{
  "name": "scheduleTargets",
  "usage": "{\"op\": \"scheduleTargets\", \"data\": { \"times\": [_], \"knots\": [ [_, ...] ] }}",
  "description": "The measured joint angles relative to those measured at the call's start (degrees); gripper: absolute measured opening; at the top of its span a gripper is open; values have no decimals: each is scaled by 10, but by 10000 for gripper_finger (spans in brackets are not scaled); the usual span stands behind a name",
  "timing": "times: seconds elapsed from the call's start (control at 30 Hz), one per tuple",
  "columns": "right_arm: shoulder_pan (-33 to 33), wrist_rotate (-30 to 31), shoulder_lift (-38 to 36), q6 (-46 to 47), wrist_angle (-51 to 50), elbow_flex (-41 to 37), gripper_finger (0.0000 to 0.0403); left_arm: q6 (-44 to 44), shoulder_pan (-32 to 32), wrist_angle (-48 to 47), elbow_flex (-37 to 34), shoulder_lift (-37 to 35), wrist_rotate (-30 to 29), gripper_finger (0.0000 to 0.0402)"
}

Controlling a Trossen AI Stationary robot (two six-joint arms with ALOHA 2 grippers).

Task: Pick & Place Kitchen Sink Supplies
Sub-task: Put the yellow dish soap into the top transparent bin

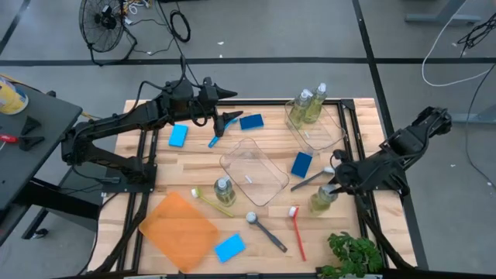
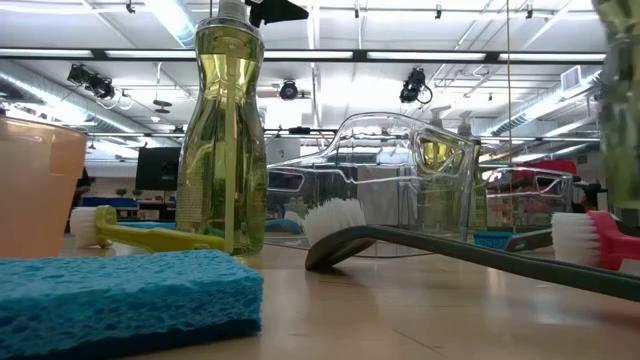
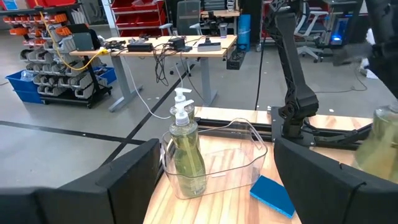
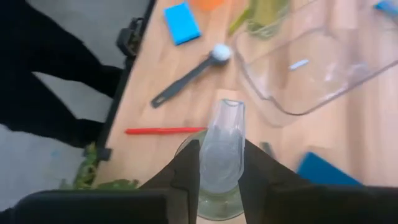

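Observation:
My right gripper is shut on a clear bottle of yellow-green soap at the table's right side; the bottle also shows at the low view's right edge. My left gripper hovers open near the far edge, touching nothing. Two more soap bottles stand in the far-right clear tub, and a third stands by the middle tub. Blue sponges and brushes, red, grey, yellow-green and blue, lie flat on the table. My right gripper pinches the bottle's pale pump top between its two fingers. They come at it slanting down from the table's right side. The bottle body hangs below them, tilted. In the low view its bottom seems clear of the table.
A deep orange tub lies near the front left. A green leafy plant sits at the front right edge. Another grey brush lies just left of my right gripper. A fourth sponge lies by my left gripper.

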Motion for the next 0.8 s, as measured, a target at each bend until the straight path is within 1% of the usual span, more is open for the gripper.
{"op": "scheduleTargets", "data": {
  "times": [0.3,0.53,0.8],
  "knots": [
    [0,107,0,-11,-56,39,77,0,0,0,0,0,0,320],
    [-2,203,0,-13,-81,63,77,0,0,1,0,0,0,320],
    [-43,284,0,-71,-82,104,76,0,0,1,0,0,0,320]
  ]
}}
